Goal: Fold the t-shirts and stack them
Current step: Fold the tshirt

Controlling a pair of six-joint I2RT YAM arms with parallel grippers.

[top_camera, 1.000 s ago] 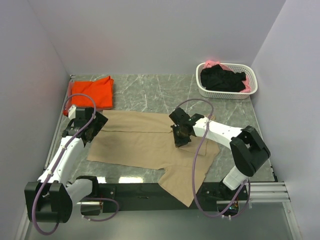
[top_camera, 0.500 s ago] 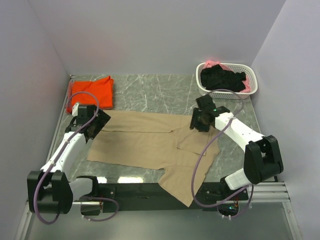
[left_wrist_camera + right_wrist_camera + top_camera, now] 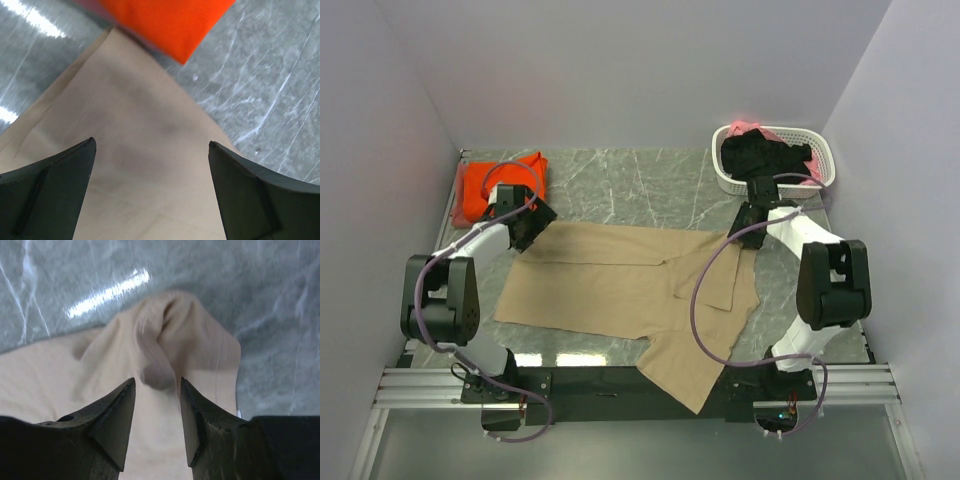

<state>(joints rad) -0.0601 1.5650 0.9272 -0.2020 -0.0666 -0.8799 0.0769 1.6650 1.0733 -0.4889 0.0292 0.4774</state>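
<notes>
Marble tabletop (image 3: 620,180): left gripper (image 3: 151,143) gapes wide over the tan t-shirt (image 3: 610,280); right gripper (image 3: 157,381) is closing on its bunched upper-right corner.

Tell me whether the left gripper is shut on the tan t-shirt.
No, the left gripper stands wide open above the tan t-shirt, with flat cloth showing between its fingers.

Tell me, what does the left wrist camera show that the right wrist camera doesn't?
Only the left wrist view: a corner of the orange t-shirt, beyond the wide-open left gripper. Only the right wrist view: a bunched-up ridge in the tan t-shirt at the right gripper, whose fingers stand close together. Both: the tan t-shirt lying on the grey marbled table.
</notes>
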